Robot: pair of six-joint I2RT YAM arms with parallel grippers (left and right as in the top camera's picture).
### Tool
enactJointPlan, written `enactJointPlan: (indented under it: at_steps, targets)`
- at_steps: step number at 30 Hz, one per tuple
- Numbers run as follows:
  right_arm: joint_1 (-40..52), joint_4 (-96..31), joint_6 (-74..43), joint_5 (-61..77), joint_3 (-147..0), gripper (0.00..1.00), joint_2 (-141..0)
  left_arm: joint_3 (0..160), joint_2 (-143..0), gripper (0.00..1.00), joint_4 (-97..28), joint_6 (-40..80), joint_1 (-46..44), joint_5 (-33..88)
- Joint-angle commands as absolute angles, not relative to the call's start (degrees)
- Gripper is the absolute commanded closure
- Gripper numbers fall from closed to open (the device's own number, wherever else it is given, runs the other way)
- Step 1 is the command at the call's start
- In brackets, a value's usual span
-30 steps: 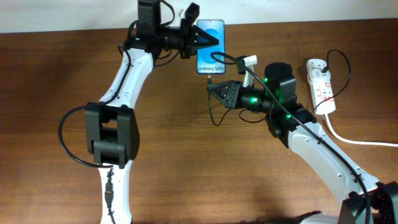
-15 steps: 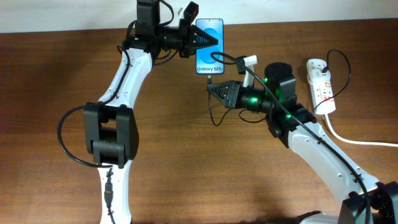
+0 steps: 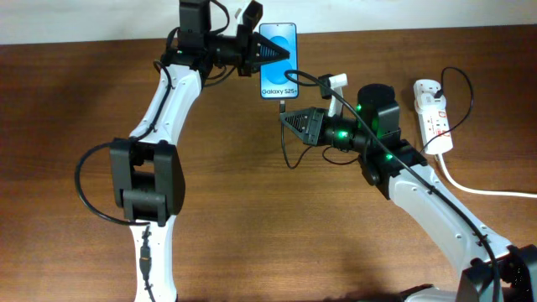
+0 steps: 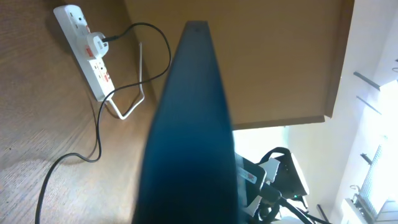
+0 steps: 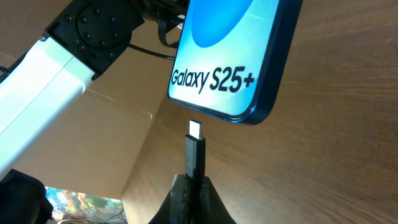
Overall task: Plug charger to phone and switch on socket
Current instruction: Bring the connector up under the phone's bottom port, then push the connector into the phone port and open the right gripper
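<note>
The phone, blue screen reading "Galaxy S25+", is held off the table at the back centre by my left gripper, which is shut on it. In the left wrist view its dark edge fills the middle. My right gripper is shut on the charger plug. The plug's metal tip points at the phone's bottom edge, a small gap below it and slightly left of centre. The black charger cable loops down from the gripper. The white socket strip lies at the right.
The socket's thick white cord runs off to the right edge. A white plug sits in the strip. The strip also shows in the left wrist view.
My left gripper has carried the phone slightly left in the overhead view. My right gripper with the plug has stayed nearly still.
</note>
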State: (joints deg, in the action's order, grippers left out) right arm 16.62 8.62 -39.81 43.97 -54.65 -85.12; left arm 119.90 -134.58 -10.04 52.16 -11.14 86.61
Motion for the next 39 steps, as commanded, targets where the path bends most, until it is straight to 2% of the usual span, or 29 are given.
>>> enactJointPlan:
  at_steps: [1, 39]
  targets:
    - [16.4, 8.7, -38.7, 44.3, -56.2, 0.96, -83.9, 119.7, -134.4, 1.00, -9.9, 50.9, -12.0, 88.3]
    - [15.0, 8.1, -38.8, 44.3, -56.2, 0.96, -84.0, 119.7, -134.4, 1.00, -11.6, 51.7, -13.3, 87.3]
